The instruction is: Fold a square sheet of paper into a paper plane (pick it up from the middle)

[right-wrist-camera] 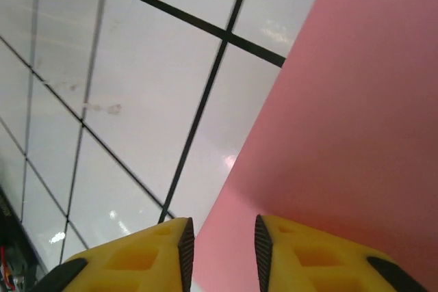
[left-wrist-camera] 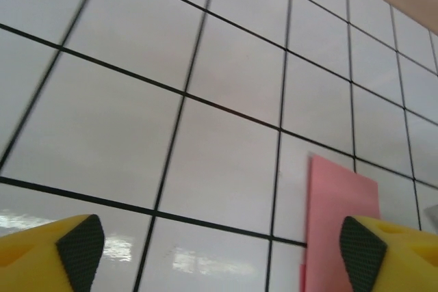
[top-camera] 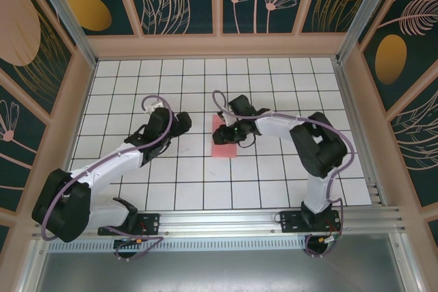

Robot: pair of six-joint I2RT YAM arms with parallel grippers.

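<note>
On the left half of the white gridded bench [top-camera: 123, 83], the left claw [top-camera: 183, 125] hangs over bare tiles, near the pink-red sheet of paper [top-camera: 224, 147] but apart from it. Its own wrist view has the jaws spread wide with nothing between them. Near the bench's middle the sheet of paper lies flat. From above it reads as a tall narrow rectangle and not a square, so I judge a first fold down the middle is already made. Halfway along it sits the right claw [top-camera: 228, 131], reaching in from the right. Its jaws stand close with a slim gap, over one long edge of the sheet, and nothing is visibly pinched between them.

No pointed nose, slanted creases or wings show anywhere. By my reckoning the job is in its early part, with the corner folds, the wing folds and the final dart shape all left to do.

Overhead, the whole outline and the spacing of both arms are plain, yet the right claw hides the sheet's middle. The left wrist view adds a clean square corner of the sheet of paper [left-wrist-camera: 340, 217]. The right wrist view brings the sheet of paper [right-wrist-camera: 356, 114] close: smooth, unmarked, its edge lying tight on the tiles
</note>
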